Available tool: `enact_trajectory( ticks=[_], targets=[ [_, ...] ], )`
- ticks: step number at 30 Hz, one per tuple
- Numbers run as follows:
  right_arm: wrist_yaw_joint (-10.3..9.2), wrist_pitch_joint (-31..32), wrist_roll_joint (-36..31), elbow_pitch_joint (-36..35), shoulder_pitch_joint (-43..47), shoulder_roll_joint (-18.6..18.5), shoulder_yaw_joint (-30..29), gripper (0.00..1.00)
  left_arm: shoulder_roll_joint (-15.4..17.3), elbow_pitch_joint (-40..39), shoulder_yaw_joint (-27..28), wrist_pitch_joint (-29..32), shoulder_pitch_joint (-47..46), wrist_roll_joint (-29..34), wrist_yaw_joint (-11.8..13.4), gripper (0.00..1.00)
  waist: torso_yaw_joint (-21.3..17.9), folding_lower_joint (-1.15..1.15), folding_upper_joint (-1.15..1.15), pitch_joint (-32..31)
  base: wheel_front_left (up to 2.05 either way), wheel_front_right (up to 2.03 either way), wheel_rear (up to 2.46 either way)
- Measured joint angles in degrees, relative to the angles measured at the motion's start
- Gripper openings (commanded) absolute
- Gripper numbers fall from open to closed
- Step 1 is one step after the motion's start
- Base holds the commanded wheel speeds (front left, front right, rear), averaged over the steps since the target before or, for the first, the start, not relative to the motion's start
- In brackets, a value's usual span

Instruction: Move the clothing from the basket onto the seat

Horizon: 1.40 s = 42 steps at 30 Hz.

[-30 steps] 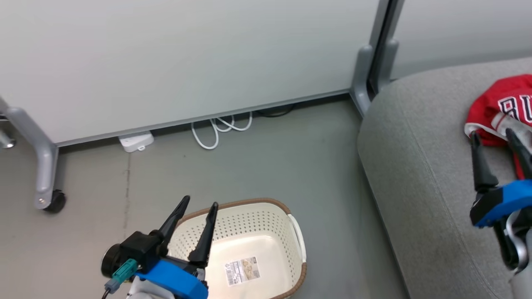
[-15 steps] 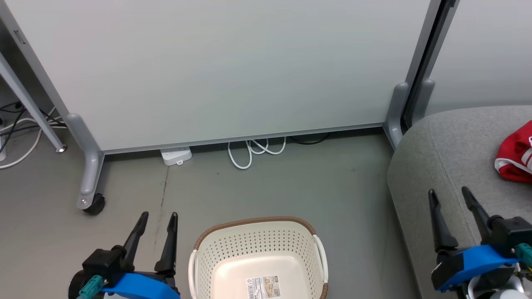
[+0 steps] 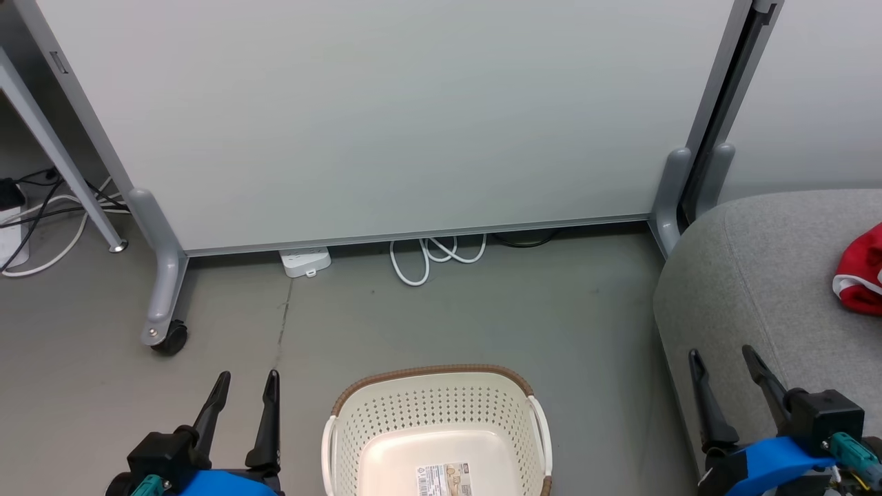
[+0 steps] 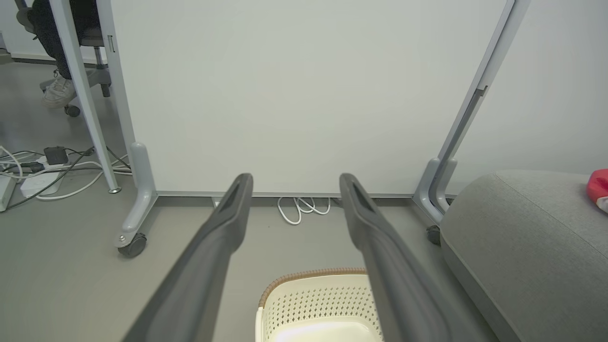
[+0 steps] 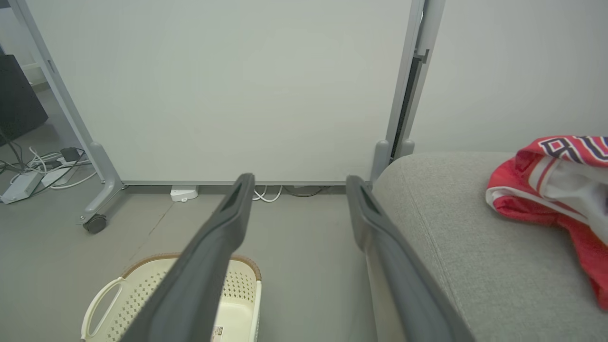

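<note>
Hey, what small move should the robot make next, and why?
Probably just park the arms and stop. What shows of the basket is bare apart from its label, the clothing lies on the seat, and the left gripper and right gripper are open and empty.

The crumpled red fabric clothing (image 5: 546,190), white-edged with dark lettering, lies heaped on the large light-grey upholstered seat (image 3: 751,275); the cream perforated plastic basket (image 3: 427,413), brown-rimmed, stands upright on the floor beside the seat, a paper label (image 3: 444,479) on its bottom.
</note>
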Motion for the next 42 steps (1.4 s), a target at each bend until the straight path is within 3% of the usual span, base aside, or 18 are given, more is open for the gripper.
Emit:
enact_trajectory(
  ticks=[15,16,25,42],
  targets=[
    [0.00,-0.07,-0.78,0.69,0.07,1.02,-0.20,1.00,-0.58,1.35,0.38,0.00,-0.09,0.89,-0.99,1.00,0.66,0.00,0.00,-0.16,0.00,0.00,0.00],
    [0.00,-0.07,-0.78,0.80,0.08,1.08,-0.15,0.00,-0.60,1.55,0.34,0.01,-0.07,0.88,-1.00,0.00,0.66,0.00,0.00,-0.16,0.00,0.00,0.00],
    [0.00,0.20,0.16,5.66,0.83,1.29,-0.23,0.00,-1.59,5.55,-0.13,0.58,2.88,-0.05,-1.00,0.00,0.62,0.00,0.00,-0.14,0.00,0.00,0.00],
    [0.00,1.40,19.65,6.98,-0.09,1.46,-0.65,0.00,-1.77,3.12,2.33,5.16,2.91,-16.91,-1.00,0.00,-0.05,0.01,0.00,0.07,0.00,0.00,0.00]
  ],
)
